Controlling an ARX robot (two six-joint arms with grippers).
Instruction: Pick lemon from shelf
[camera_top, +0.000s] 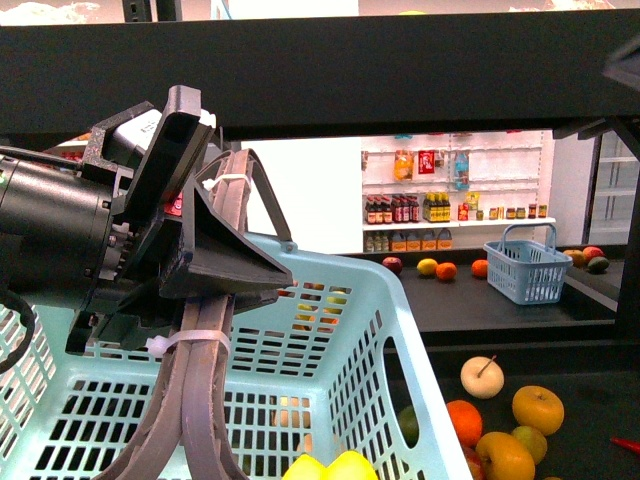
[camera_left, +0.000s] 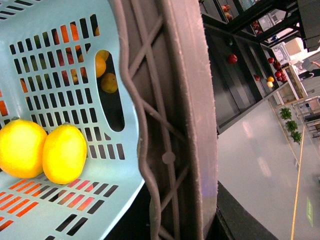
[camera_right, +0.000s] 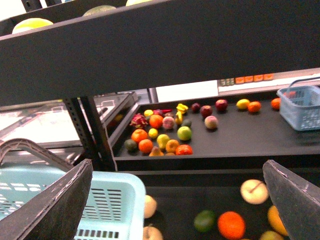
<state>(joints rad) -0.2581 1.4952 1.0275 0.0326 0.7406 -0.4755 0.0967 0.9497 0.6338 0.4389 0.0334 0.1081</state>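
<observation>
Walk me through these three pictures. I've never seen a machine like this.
This is a two-armed robot in front of a black shelf of fruit. The front view comes from a camera on its body. The other two come from cameras on its wrists.

In the front view, the left claw is shut on the handle of a pale blue basket. The left wrist view looks into that basket, where two lemons lie side by side.

The right wrist view shows the right claw open and empty. It faces trays of loose fruit: orange, red, green and yellow pieces.
</observation>
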